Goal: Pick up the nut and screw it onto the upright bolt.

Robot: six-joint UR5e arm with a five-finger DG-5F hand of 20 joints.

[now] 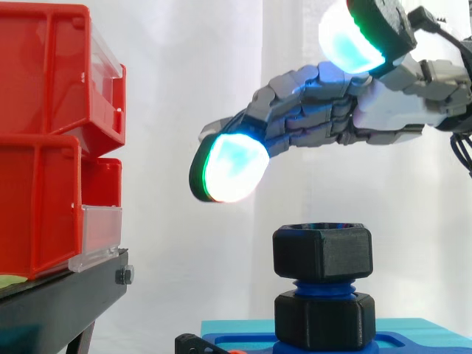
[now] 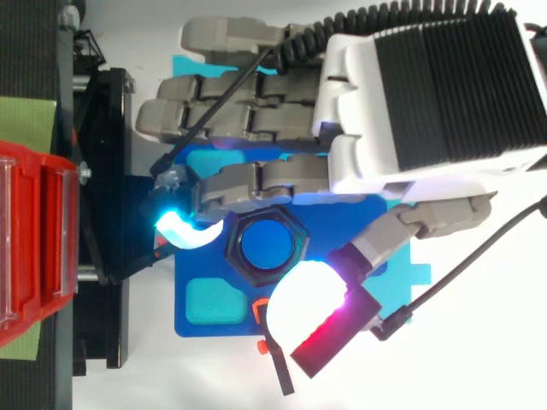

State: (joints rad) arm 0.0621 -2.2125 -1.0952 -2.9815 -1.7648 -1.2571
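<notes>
Hand (image 2: 427, 94) is coming in from the right and hovering over the blue base plate (image 2: 190, 265), fingers (image 2: 248, 120) stretching left, nothing in its grasp. The black hex nut (image 2: 235, 256) is sitting around the blue bolt (image 2: 267, 246), showing between a cyan-glowing fingertip (image 2: 184, 229) and the white-red thumb pad (image 2: 312, 307). Red bin (image 2: 34, 239) is sitting at the left edge beside the black stand (image 2: 107, 171).

The blue base plate (image 2: 205, 260) is holding the upright bolt (image 2: 267, 243) near its middle; the black stand (image 1: 66, 295) is carrying red bins (image 1: 44, 147).
</notes>
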